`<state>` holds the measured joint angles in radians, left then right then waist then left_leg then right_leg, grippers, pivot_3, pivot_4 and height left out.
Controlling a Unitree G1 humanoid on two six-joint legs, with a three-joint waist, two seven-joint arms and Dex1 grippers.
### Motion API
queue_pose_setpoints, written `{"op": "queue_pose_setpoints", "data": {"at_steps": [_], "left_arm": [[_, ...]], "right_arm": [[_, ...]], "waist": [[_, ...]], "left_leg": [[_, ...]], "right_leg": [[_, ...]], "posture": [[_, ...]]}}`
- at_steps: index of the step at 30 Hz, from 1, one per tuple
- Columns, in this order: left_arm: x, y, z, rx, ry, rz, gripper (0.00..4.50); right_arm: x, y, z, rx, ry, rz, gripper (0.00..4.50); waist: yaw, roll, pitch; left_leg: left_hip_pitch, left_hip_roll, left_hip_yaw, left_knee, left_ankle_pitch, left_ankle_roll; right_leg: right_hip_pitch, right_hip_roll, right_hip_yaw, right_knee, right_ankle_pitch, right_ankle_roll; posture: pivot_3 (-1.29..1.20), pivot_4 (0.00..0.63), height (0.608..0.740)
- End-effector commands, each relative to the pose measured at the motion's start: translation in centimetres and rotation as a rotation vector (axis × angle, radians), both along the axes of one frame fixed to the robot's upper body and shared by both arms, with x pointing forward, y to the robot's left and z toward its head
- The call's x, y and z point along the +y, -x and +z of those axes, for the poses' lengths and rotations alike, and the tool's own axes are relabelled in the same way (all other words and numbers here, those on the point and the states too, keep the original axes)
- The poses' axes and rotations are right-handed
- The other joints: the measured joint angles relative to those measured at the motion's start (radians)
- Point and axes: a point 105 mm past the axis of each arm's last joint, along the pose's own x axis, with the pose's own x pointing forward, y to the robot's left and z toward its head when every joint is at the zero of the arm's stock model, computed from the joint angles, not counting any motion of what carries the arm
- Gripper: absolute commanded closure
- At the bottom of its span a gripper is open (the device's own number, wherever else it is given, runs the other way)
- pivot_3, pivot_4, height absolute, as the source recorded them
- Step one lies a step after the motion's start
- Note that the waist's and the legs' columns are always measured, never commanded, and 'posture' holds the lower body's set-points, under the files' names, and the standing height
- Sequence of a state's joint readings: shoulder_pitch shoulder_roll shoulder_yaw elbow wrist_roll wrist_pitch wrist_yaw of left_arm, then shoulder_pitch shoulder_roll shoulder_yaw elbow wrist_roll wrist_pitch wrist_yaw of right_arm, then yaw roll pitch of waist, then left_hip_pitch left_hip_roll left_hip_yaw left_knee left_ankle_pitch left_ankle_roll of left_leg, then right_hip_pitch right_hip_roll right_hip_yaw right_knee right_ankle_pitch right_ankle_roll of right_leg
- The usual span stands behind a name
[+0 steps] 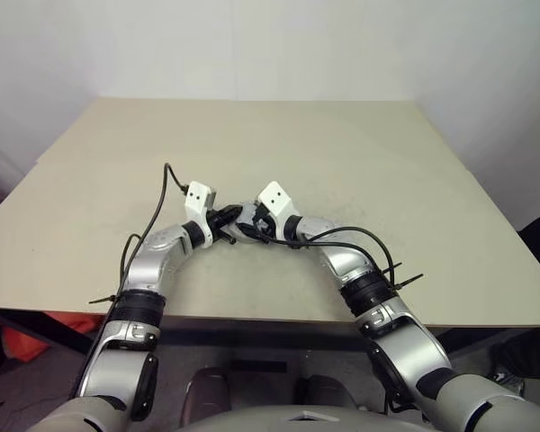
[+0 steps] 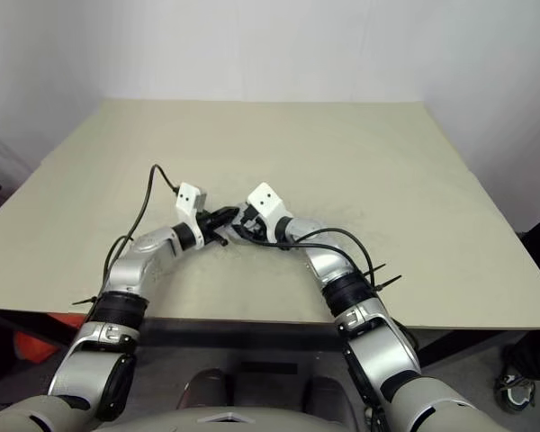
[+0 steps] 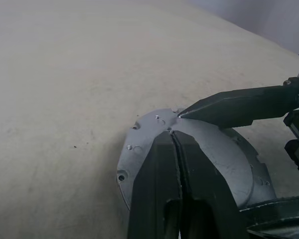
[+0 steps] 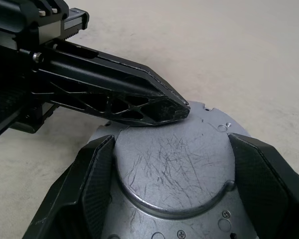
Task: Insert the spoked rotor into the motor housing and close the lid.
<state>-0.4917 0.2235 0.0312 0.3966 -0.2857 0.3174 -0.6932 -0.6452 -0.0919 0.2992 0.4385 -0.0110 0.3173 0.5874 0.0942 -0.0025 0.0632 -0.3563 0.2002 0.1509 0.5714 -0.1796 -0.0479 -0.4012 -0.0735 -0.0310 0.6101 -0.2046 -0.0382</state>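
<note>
Resting on the table [image 1: 387, 180] just below centre, toward 6 o'clock: motor housing [image 4: 179, 164], straddled by the wide-spread right gripper [image 4: 189, 169]; left gripper [image 3: 173, 144], fingers pressed together, tips on its top.

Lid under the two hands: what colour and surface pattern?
The lid is plain grey metal, crisscrossed with fine scratches; clearest in the right wrist view.

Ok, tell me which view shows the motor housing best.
The right wrist view: the motor housing sits large between the right gripper fingers. The left wrist view has its flange behind the shut left gripper. In the head views the grippers hide it.
</note>
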Motion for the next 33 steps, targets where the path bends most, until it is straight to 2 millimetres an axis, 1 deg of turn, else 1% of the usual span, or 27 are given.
{"op": "queue_pose_setpoints", "data": {"at_steps": [1, 6, 8, 14, 15, 17, 19, 27, 33], "left_arm": [[-0.2, -0.1, 0.5, 0.001, -0.035, -0.025, 4.46], [0.2, 0.2, -1.1, 0.034, -0.125, -0.023, 4.46], [0.2, 0.3, -1.4, 0.034, -0.142, -0.027, 4.46], [-0.5, 0.8, -1.7, 0.067, -0.116, -0.058, 4.46], [-0.6, 1.0, -1.6, 0.078, -0.097, -0.065, 4.46], [-0.8, 1.2, -0.9, 0.115, 0.002, -0.074, 4.46], [-0.6, 1.3, -0.5, 0.14, 0.047, -0.073, 4.46], [-0.5, 1.6, -0.7, 0.203, 0.089, -0.077, 4.46], [-0.4, 1.6, -0.8, 0.215, 0.091, -0.07, 4.46]], "right_arm": [[-0.7, -0.1, -0.9, 0.011, 0.042, -0.025, 1.36], [-0.8, -0.3, -0.7, 0.007, 0.037, -0.034, 1.36], [-0.8, -0.2, -0.7, 0.011, 0.036, -0.032, 1.36], [-0.8, -0.3, -0.6, 0.011, 0.035, -0.029, 1.36], [-0.8, -0.3, -0.6, 0.01, 0.035, -0.03, 1.36], [-0.8, -0.3, -0.6, 0.008, 0.035, -0.031, 1.36], [-0.9, -0.4, -0.5, 0.008, 0.035, -0.032, 1.36], [-0.9, -0.4, -0.5, 0.005, 0.034, -0.034, 1.36], [-1.0, -0.5, -0.4, 0.005, 0.031, -0.036, 1.36]], "waist": [[0.0, 0.0, 0.0], [0.001, 0.0, 0.0], [0.001, 0.0, 0.0], [0.001, 0.0, 0.0], [0.001, 0.0, 0.0], [0.001, 0.001, 0.0], [0.001, 0.001, 0.0], [0.001, 0.001, 0.0], [0.001, 0.001, 0.0]], "left_leg": [[0.0, 0.0, 0.0, 0.0, 0.0, 0.0], [0.004, 0.0, 0.0, 0.0, 0.0, 0.0], [0.005, 0.0, 0.0, 0.0, 0.0, 0.0], [0.006, 0.0, 0.0, 0.0, -0.001, 0.001], [0.006, 0.0, 0.0, 0.0, 0.0, 0.001], [0.006, 0.0, 0.0, 0.0, -0.001, 0.001], [0.006, 0.0, 0.0, 0.0, 0.0, 0.001], [0.006, 0.0, 0.0, -0.001, -0.001, 0.001], [0.006, -0.001, 0.0, -0.001, -0.001, 0.002]], "right_leg": [[0.0, 0.0, 0.0, 0.0, 0.0, 0.0], [0.004, 0.0, 0.0, -0.001, 0.0, 0.0], [0.006, 0.0, 0.0, -0.001, 0.0, 0.0], [0.007, 0.0, 0.0, -0.001, 0.0, 0.0], [0.007, 0.0, 0.0, -0.001, 0.0, 0.0], [0.007, 0.0, 0.0, -0.001, 0.0, 0.0], [0.007, 0.0, 0.0, -0.001, 0.0, 0.0], [0.007, 0.0, 0.0, -0.002, 0.0, 0.0], [0.007, 0.0, 0.0, -0.002, -0.001, 0.001]], "posture": [[0.0, 0.0, 0.74], [0.0, 0.0, 0.74], [0.0, 0.0, 0.74], [0.0, 0.0, 0.74], [0.0, 0.0, 0.74], [0.0, 0.0, 0.74], [0.0, 0.0, 0.74], [0.0, 0.0, 0.74], [0.0, 0.0, 0.74]]}}
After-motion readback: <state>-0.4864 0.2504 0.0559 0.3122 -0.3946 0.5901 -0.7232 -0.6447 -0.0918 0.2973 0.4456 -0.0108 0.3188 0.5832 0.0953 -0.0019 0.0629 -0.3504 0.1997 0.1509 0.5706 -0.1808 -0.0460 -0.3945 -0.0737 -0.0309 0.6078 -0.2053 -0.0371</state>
